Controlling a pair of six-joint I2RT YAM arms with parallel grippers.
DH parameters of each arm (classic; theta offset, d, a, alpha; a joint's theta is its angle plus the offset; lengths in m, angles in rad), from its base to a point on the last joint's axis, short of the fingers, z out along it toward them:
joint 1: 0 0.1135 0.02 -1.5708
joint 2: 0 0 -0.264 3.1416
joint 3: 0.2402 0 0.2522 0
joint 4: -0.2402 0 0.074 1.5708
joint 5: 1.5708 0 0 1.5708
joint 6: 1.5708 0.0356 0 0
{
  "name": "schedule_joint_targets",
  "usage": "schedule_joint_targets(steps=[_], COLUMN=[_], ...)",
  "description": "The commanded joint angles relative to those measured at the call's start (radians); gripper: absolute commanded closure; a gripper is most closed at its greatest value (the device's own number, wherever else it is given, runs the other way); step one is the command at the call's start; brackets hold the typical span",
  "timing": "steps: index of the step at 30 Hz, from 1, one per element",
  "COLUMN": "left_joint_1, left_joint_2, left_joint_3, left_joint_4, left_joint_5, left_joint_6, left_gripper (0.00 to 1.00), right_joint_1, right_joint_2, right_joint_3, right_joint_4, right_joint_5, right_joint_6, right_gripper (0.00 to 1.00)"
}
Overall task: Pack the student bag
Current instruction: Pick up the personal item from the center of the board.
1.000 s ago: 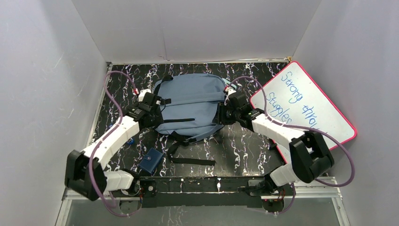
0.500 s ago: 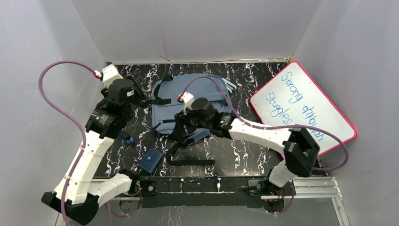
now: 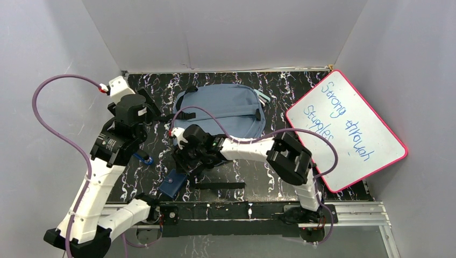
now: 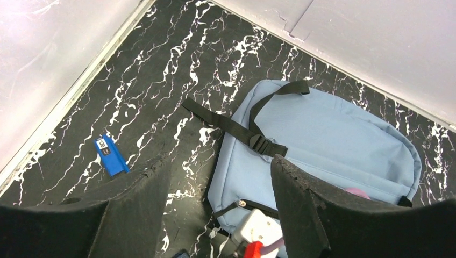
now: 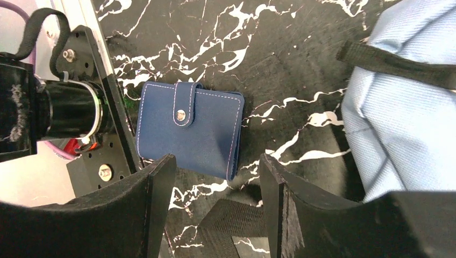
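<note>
navy snap wallet on black marbled table, small blue tag near the wall, pink-edged whiteboard with blue handwriting

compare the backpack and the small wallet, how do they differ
The student bag is slate-blue; the wallet is dark navy. The bag is far bigger than the wallet. The bag has black straps; the wallet has a snap tab. Both are lying flat.

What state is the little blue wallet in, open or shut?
Shut: the wallet lies flat, its snap strap folded over the front.
</note>
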Motion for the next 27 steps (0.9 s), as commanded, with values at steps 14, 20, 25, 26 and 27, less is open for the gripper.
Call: schedule_joint_targets(steps=[14,20,25,26,27], left_joint_1=[0.005,0.006,0.006,0.006,0.006], left_joint_2=[0.007,0.012,0.010,0.010,0.011], left_joint_3=[-0.059,-0.076,-0.083,-0.086,-0.088], left_joint_4=[0.015,0.022,0.025,0.025,0.025], left_joint_5=[0.072,0.073,0.066,0.062,0.057], left_joint_6=[-0.022,-0.019,-0.017,-0.016,-0.014], left_gripper=[0.34,0.34,0.34,0.34,0.34], right_joint_1=[0.002,0.002,0.002,0.002,0.001], right_joint_2=[0.183,0.212,0.226,0.228,0.231], right_joint_3=[0.172,0.180,0.174,0.173,0.172], right_joint_4=[-0.051,-0.060,-0.060,-0.060,-0.061], right_joint_5=[-0.138,-0.149,-0.164,-0.164,-0.165], right_joint_6=[0.050,0.059,0.069,0.073,0.075], right_gripper=[0.37,0.41,0.46,0.48,0.51])
